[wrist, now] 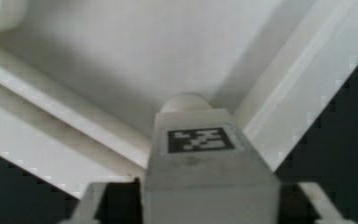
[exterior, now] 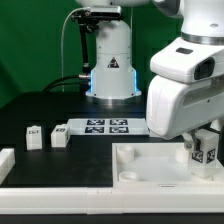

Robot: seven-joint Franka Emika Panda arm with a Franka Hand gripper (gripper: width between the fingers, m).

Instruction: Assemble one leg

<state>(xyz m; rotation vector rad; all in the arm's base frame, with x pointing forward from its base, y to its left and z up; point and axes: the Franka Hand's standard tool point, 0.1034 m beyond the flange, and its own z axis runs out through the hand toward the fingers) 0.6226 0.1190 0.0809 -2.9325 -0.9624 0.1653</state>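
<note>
– Nearest the lens lies the big white slab (exterior: 150, 188), its raised rim along the front and a round socket (exterior: 130, 176) in the corner on the exterior view's left.

– And above it?

– The arm's bulky white wrist (exterior: 185, 85) hangs over the slab's end on the exterior view's right. Below it the gripper (exterior: 204, 142) is clamped on the leg (exterior: 208, 153), tag facing outward. The wrist view shows the leg (wrist: 199, 140) upright between the fingers (wrist: 105, 203), tip aimed at the slab.

– Touching yet?

– I cannot tell; it is at the surface or just above it.

– What could go wrong?

– My guess is a bad landing. Under the leg the wrist view shows only straight ridges, no round hole. If the arm comes down off-centre, the tip may catch a ridge, and the leg could tilt or twist in the grip.

– Room to move?

– Straight up is open. Low sideways moves meet the slab's rim. Behind the slab lies the marker board (exterior: 100, 126), well apart from the gripper. One spare leg (exterior: 35, 132) and a second spare leg (exterior: 60, 137) stand on the black table (exterior: 25, 115) at the exterior view's left, well clear.
</note>
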